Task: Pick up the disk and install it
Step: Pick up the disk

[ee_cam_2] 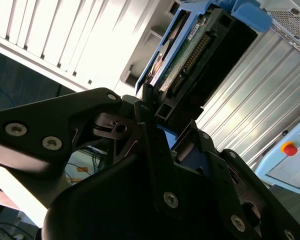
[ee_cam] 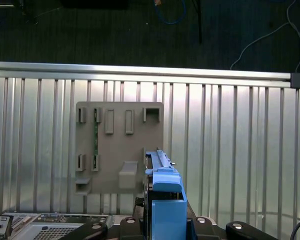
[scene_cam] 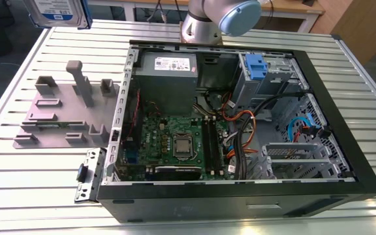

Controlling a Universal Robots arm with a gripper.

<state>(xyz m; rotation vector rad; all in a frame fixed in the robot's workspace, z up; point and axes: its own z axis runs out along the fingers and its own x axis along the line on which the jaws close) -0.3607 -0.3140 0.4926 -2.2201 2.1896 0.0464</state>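
Observation:
The disk (scene_cam: 57,12), a silver drive with a white-and-blue label in a blue frame, hangs high at the exterior view's upper left, above the table's far corner. In the second wrist view my gripper (ee_cam_2: 149,107) is shut on the disk (ee_cam_2: 190,47), with black fingers (ee_cam_2: 97,107) clamping its blue frame and the green circuit board and connector side showing. In the first wrist view the disk (ee_cam: 162,192) appears edge-on, held over the grey stand (ee_cam: 120,150) on the slatted table.
An open computer case (scene_cam: 240,122) lies on the slatted metal table (scene_cam: 37,196), with a blue bracket (scene_cam: 256,66) in its drive cage. The grey stand (scene_cam: 70,112) with upright posts sits at the exterior view's left. A loose metal bracket (scene_cam: 86,176) lies by the case corner.

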